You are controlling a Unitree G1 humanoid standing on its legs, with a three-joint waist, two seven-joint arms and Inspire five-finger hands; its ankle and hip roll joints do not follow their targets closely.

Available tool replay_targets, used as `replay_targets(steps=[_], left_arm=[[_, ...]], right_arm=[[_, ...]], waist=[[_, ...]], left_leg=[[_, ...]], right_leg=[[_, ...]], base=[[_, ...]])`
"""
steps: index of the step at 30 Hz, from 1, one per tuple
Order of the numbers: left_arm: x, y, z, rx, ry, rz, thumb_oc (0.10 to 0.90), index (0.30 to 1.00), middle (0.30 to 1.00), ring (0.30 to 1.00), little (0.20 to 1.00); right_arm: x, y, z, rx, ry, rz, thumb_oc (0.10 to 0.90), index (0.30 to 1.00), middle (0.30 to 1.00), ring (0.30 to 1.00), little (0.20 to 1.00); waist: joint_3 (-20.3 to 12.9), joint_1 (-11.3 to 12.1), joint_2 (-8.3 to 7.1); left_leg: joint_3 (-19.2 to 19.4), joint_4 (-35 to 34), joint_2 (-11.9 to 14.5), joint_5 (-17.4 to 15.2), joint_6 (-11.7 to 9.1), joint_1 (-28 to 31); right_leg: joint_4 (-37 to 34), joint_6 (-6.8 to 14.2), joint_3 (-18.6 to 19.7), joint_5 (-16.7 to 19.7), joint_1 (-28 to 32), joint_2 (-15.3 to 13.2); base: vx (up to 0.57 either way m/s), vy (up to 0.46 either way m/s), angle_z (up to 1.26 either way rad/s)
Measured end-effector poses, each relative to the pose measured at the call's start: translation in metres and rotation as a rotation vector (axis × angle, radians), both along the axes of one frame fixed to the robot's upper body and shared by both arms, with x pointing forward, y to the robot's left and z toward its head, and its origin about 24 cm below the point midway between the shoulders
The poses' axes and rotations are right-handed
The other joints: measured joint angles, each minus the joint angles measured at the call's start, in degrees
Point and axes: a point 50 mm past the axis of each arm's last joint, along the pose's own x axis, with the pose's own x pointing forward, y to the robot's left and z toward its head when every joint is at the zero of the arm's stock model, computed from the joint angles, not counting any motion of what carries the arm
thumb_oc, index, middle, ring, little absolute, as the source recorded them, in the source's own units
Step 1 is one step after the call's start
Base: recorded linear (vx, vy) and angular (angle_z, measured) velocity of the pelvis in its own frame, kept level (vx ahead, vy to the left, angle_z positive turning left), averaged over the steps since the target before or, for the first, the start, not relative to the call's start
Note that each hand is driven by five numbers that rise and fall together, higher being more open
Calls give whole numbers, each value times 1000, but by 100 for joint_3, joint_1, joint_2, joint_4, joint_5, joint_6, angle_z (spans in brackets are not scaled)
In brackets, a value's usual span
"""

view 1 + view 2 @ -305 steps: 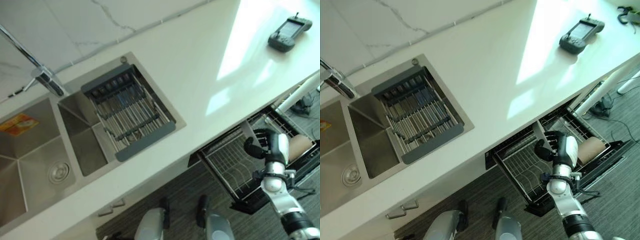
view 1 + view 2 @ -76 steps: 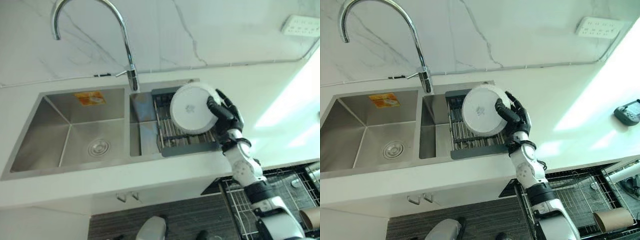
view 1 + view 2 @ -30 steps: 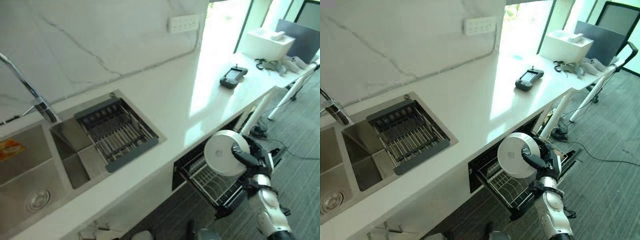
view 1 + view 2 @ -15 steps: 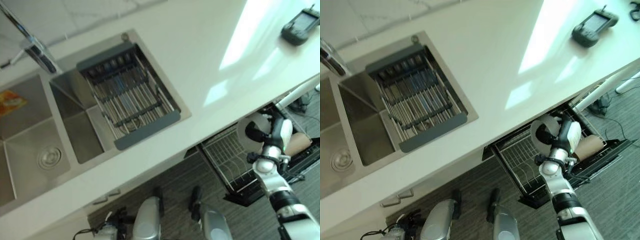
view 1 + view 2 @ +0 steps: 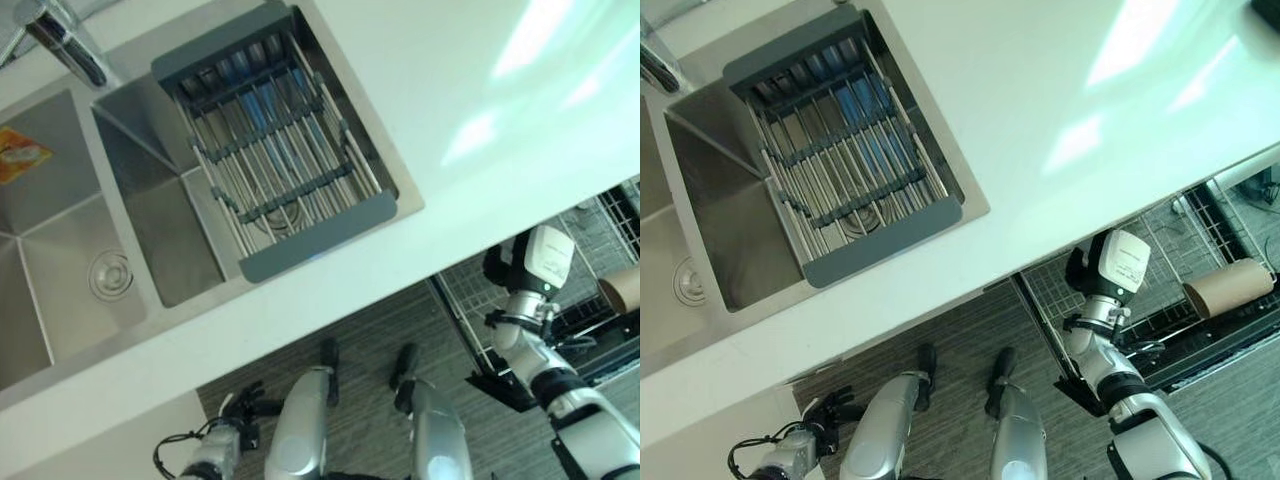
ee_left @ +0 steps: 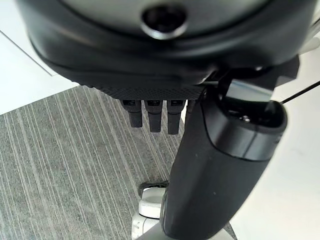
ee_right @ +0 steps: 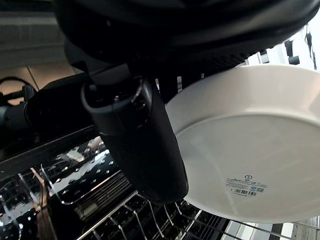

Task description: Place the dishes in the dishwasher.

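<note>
While gripped by right hand (image 7: pixel 145 145), plate (image 7: pixel 250 150) above rack (image 7: pixel 100 200).

The robot's right hand (image 7: pixel 145 135) reaches low and forward, thumb and fingers clamped on something. Its left hand (image 6: pixel 200 165) hangs with fingers relaxed.
</note>
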Motion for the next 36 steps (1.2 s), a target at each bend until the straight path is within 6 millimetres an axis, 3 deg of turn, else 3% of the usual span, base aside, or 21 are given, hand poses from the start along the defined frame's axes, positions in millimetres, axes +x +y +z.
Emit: replay_targets(steps=[7, 11, 12, 13, 15, 16, 17, 18, 21, 26, 28, 33, 36], left_arm=[[-2, 0, -1, 3, -10, 26, 800, 900, 900, 900, 900], [4, -3, 3, 6, -42, 3, 800, 900, 900, 900, 900], [5, -4, 3, 5, -49, 0, 800, 900, 900, 900, 900], [8, -4, 5, 5, -60, -2, 800, 900, 900, 900, 900], [9, -5, 6, 6, -67, -2, 800, 900, 900, 900, 900], [10, -5, 6, 6, -68, -1, 800, 900, 900, 900, 900], [10, -5, 7, 13, -70, 4, 800, 900, 900, 900, 900], [11, 0, 9, 21, -66, 5, 800, 900, 900, 900, 900], [16, 4, 15, 22, -83, 12, 800, 900, 900, 900, 900], [15, 5, 14, 20, -66, 3, 800, 900, 900, 900, 900], [12, 5, 12, 20, -45, 2, 800, 900, 900, 900, 900], [7, 0, 8, -3, -28, -3, 800, 900, 900, 900, 900], [7, -1, 7, -4, -27, -2, 800, 900, 900, 900, 900]], right_arm=[[0, 7, -1, -65, -28, 4, 400, 300, 300, 300, 300], [1, 15, 2, -104, -72, 52, 400, 300, 300, 300, 300], [1, 16, 1, -92, -68, 62, 543, 514, 514, 514, 514], [3, 17, 1, -17, -60, 82, 800, 900, 900, 900, 900], [6, 21, -3, 108, -2, 136, 800, 900, 900, 900, 900], [9, 25, -12, 247, 86, 179, 800, 900, 900, 900, 900], [12, 23, -9, 391, 90, 226, 800, 900, 900, 900, 900], [21, 17, -2, 551, 211, 375, 800, 900, 900, 900, 900], [26, 1, 5, 626, 345, 483, 800, 900, 900, 900, 900], [26, 2, -7, 735, 506, 574, 800, 900, 900, 900, 900], [24, 10, -14, 790, 498, 608, 800, 900, 900, 900, 900], [19, 4, -22, 854, 501, 575, 800, 900, 900, 900, 900], [18, 5, -24, 878, 479, 548, 800, 900, 900, 900, 900]], waist=[[-1, -20, 6], [-7, -149, 23], [-8, -157, 38], [-9, -162, 42], [-10, -167, 44], [-10, -166, 49], [-11, -200, 50], [-28, -254, 16], [-31, -250, 11], [-79, -254, 50], [-94, -286, 67], [-263, -283, 240], [-274, -299, 251]], left_leg=[[-10, 36, -41, 68, 6, -177], [-1, 158, -38, 122, 27, -621], [-3, 174, -31, 130, 21, -654], [15, 182, -33, 150, 12, -703], [16, 188, -31, 170, 6, -728], [9, 188, -30, 182, 1, -737], [-5, 198, -31, 194, -17, -741], [-20, 231, -27, 196, -34, -726], [-43, 273, -16, 198, -63, -650], [-81, 291, 49, 199, -66, -554], [-102, 274, 52, 199, -67, -549], [-167, 163, 52, 256, -131, -425], [-160, 56, 52, 293, -170, -247]], right_leg=[[255, -39, 80, -83, -277, -61], [517, -66, 133, -108, -790, -102], [540, -72, 135, -113, -825, -99], [601, -102, 171, -159, -919, -107], [621, -113, 192, -166, -965, -105], [643, -124, 192, -173, -983, -104], [668, -132, 209, -179, -986, -102], [740, -136, 230, -182, -963, -93], [790, -146, 236, -200, -899, -115], [823, -168, 230, -237, -784, -41], [840, -173, 233, -255, -771, -29], [782, -196, 222, -276, -662, 18], [739, -215, 219, -288, -533, 27]], base=[[-16, 5, 2], [-43, -20, 1], [-35, -17, -5], [-24, -11, -3], [0, 0, 0], [-19, -33, 5], [-2, -58, 8], [6, -72, 7], [6, -29, 3], [-2, 6, 1], [-5, 14, 2], [-11, 18, 4], [-9, 26, 1]])
